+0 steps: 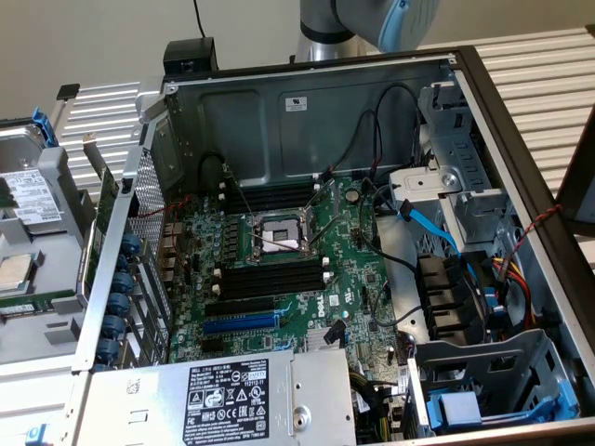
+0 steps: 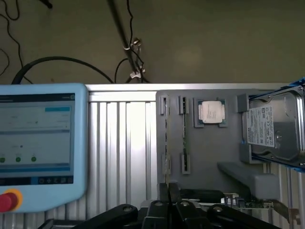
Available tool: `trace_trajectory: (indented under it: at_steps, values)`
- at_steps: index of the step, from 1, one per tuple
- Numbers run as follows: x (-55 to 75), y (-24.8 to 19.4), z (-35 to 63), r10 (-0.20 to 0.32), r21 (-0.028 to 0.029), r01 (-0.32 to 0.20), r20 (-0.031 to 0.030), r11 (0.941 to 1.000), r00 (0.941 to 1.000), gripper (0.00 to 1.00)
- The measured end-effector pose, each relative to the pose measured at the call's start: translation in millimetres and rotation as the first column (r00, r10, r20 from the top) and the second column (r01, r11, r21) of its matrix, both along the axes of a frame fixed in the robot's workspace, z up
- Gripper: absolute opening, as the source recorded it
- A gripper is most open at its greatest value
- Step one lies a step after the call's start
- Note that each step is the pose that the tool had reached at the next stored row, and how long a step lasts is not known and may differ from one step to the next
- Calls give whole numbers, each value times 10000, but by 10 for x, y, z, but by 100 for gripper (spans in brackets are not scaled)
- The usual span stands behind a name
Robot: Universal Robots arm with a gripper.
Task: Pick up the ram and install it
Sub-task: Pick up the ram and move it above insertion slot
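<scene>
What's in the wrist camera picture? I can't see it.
The robot's black tool, shut, points toward a grey holder with a thin green ram standing on edge, a square chip and a hard drive. A blue touchscreen lies nearby.

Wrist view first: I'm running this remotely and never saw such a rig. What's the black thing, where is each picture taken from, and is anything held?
The wrist view comes from a camera on the robot arm's wrist, looking past its own gripper: the black jaws stand shut, with the thin edge of a ram stick seen between them. Beyond lies a grey holder tray carrying another ram, a thin green stick on edge, a square processor chip and a hard drive. The pale-blue box with a screen and red button looks like the arm's control tablet. The exterior view comes from a separate camera looking into an open computer case, with the arm at the top. On its green motherboard sit black slots with white end clips.
</scene>
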State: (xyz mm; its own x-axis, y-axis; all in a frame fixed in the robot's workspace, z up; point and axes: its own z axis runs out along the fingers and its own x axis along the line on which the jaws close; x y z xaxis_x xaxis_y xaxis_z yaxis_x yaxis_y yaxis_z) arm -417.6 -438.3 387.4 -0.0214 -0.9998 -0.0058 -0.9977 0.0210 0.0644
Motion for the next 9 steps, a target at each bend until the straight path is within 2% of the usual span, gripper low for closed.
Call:
trace_trajectory:
  at_steps: [5, 9]
  values:
    - [60, -13, 0, 87, -9, -87, -1, 10000, 10000, 13]
    - [170, -18, 0, 155, -25, -155, -19, 9999, 9999, 13]
